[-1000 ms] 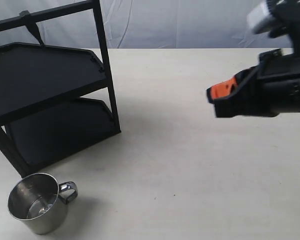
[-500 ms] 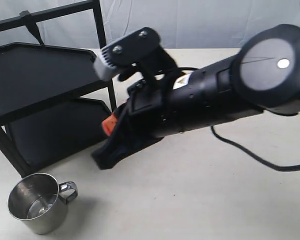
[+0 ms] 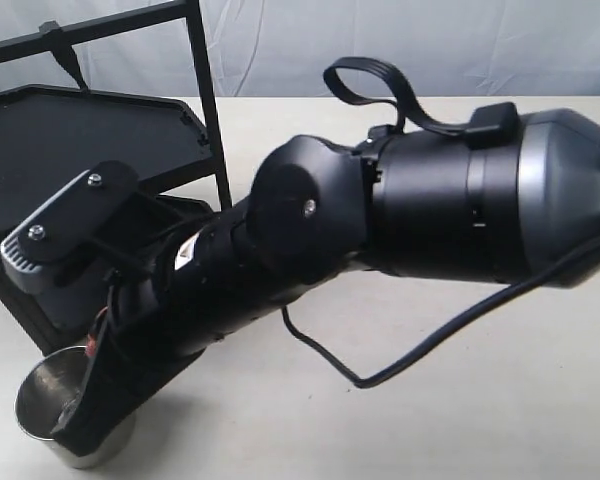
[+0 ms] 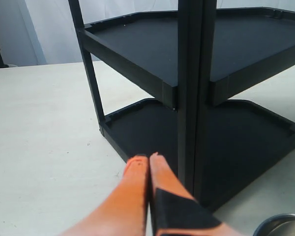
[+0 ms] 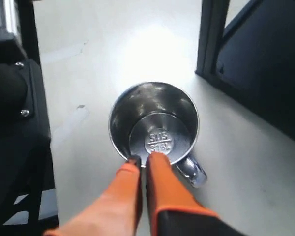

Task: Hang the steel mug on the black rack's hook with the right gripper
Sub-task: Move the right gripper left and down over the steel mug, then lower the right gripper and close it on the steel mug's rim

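The small shiny stainless-steel mug (image 5: 154, 129) stands upright on the pale desk (image 3: 430, 420), just beside the foot of the large matte black shelf rack (image 3: 90, 160). The right gripper (image 5: 141, 162) hangs over the mug's rim beside the handle, jaws pressed together and holding nothing. They should part, straddle the rim wall squarely, then close firmly. The left gripper (image 4: 148, 161) idles with jaws together.

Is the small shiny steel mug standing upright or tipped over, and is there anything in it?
Upright and empty. The right wrist view looks straight down into the small shiny steel mug: its round rim faces up and the stamped base shows bare inside.
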`<action>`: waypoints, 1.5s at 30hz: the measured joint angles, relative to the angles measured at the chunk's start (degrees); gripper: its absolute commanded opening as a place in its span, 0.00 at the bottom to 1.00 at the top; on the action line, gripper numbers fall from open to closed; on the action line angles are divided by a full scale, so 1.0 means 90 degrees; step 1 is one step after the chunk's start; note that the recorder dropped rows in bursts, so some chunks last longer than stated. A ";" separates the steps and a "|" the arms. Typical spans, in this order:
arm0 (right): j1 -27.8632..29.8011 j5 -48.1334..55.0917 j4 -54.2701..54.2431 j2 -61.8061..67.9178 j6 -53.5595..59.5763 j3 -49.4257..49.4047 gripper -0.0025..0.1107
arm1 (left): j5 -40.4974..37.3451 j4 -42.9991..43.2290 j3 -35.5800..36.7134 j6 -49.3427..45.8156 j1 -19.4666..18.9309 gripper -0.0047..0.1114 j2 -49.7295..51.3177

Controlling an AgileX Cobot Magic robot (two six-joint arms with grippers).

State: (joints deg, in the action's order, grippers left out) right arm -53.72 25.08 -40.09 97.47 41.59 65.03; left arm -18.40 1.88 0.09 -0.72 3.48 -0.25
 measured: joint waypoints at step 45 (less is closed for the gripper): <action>-0.1067 -0.0040 0.3829 0.1041 -0.1859 0.0788 0.02 | 0.0000 0.0000 0.0000 0.0000 0.0000 0.04 0.0000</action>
State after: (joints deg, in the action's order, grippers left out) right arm -63.33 24.72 -5.62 106.84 24.86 72.12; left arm -18.40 1.88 0.09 -0.72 3.48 -0.25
